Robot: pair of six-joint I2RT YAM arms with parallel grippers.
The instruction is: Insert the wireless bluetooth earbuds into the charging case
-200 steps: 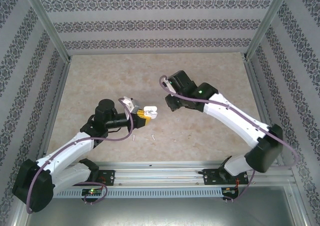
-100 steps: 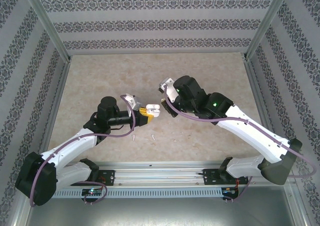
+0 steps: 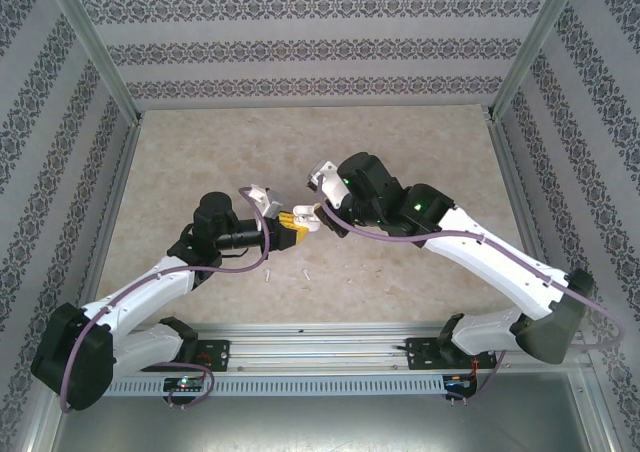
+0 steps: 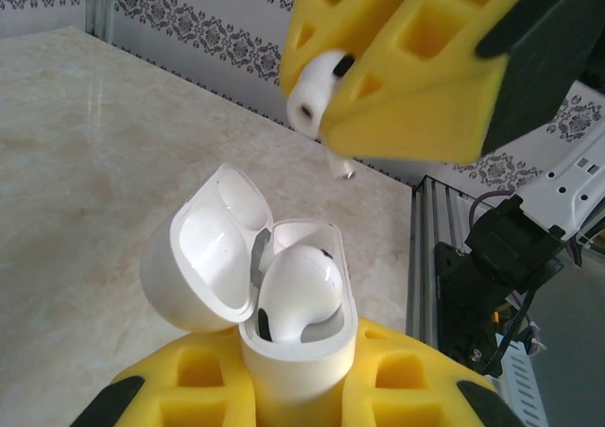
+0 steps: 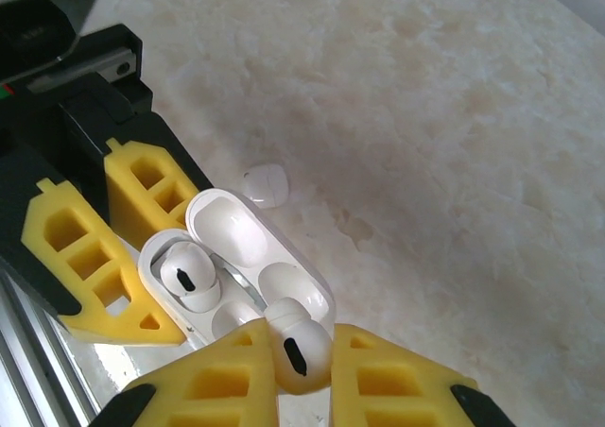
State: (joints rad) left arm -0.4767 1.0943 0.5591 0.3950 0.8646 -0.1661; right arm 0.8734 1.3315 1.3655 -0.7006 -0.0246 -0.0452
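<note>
1. Top external: the big change over the last second is the right arm (image 3: 480, 247). It swung in from about 2 o'clock, and the right tool (image 3: 318, 210) went from a short way off to right up against the charging case (image 3: 303, 218). The left arm (image 3: 150, 287) barely budged.
2. What that means, I'd guess: we're at the actual insertion of bud number two. The seated earbud (image 4: 298, 290) is already in its pocket. The carried earbud (image 5: 301, 347) hangs just above the free pocket at the case's 5 o'clock end in the right wrist view. It's not in yet, since the left wrist view shows a gap between stem tip and case.
3. Right tool: pinched nearly closed on that carried bud's head, stem pointing down toward the case.
4. Left tool (image 4: 298, 389): clamped on the lower body of the case, holding it upright off the surface (image 3: 200, 152), with the lid (image 4: 203, 247) flipped open toward 10 o'clock.
5. Pose-wise, the left arm reaches low with the forearm pointing to 3 o'clock. The right arm is elbowed out wide, wrist tipped down toward 8 o'clock.
6. Two loose earbuds (image 3: 268, 273) lie on the surface at roughly 6 to 7 o'clock of the case, so there's more to do.
</note>
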